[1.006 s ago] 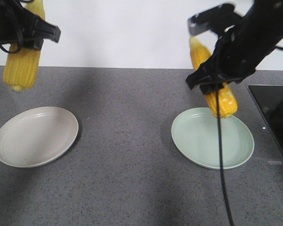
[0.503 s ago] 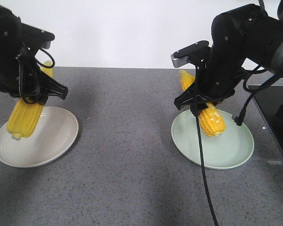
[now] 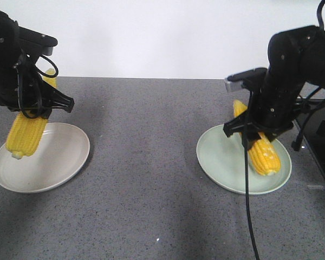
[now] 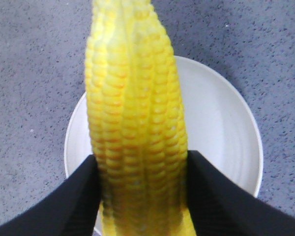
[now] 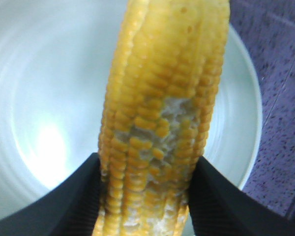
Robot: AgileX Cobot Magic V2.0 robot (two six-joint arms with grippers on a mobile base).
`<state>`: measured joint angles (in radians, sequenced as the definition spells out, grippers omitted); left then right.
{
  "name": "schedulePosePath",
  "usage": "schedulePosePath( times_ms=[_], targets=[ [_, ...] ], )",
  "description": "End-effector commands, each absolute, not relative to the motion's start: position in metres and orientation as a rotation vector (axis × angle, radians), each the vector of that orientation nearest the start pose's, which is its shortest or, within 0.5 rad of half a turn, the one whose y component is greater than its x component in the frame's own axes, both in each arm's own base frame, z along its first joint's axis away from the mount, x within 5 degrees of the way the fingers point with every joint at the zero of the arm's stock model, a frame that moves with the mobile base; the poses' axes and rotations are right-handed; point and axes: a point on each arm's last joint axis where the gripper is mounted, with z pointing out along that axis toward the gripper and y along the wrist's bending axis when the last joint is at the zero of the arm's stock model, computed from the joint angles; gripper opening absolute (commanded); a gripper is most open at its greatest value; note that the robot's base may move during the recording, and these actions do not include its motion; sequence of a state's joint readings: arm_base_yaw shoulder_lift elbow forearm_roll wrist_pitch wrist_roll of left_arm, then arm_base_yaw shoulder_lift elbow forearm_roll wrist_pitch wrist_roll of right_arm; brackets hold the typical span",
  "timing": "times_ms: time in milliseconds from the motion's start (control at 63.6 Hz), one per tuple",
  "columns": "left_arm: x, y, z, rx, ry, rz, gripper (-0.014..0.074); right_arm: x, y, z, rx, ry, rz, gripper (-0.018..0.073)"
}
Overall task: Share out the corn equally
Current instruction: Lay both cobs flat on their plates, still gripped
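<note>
My left gripper (image 3: 39, 110) is shut on a yellow corn cob (image 3: 25, 134) that hangs tilted, its lower end just above the left part of the cream plate (image 3: 62, 162). In the left wrist view the black fingers (image 4: 76, 196) press both sides of the corn (image 4: 137, 108) over the plate (image 4: 221, 128). My right gripper (image 3: 259, 131) is shut on a second corn cob (image 3: 265, 156), whose lower end lies low in the pale green plate (image 3: 219, 162). The right wrist view shows this corn (image 5: 162, 108) with a patch of bare kernels, clamped over the plate (image 5: 49, 98).
Both plates sit on a grey speckled counter (image 3: 151, 189) below a white wall. A black cooktop (image 3: 317, 130) lies at the right edge, close to the green plate. A black cable (image 3: 248, 216) hangs from the right arm down across that plate.
Both arms have come down from high above the counter, bringing each cob to its plate. The right cob has also moved right, toward the plate's near right side.
</note>
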<state>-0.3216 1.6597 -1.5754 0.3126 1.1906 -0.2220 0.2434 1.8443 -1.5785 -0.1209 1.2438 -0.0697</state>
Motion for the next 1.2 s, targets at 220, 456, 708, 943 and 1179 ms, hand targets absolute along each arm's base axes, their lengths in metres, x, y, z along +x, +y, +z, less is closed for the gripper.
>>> schedulePosePath(
  times_ms=[220,456,708,943,1179],
  targets=[
    [0.334,-0.083,0.368,0.193,2.562,0.223,-0.0006,0.364,0.085,0.295,-0.553,2.841,-0.047,0.0033],
    [0.333,-0.084,0.367,0.192,2.564,0.22,-0.0006,0.361,0.084,0.294,-0.588,2.872,-0.054,0.02],
    [0.335,-0.082,0.367,0.207,2.559,0.233,-0.0006,0.359,0.083,0.295,-0.569,2.892,-0.058,0.0485],
    [0.342,-0.072,0.353,0.143,2.637,0.241,-0.0006,0.358,0.08,0.298,-0.54,2.892,-0.102,0.0571],
    [0.352,-0.073,0.344,0.147,2.634,0.235,0.0001,0.356,0.081,0.303,-0.537,2.88,-0.094,0.0563]
  ],
)
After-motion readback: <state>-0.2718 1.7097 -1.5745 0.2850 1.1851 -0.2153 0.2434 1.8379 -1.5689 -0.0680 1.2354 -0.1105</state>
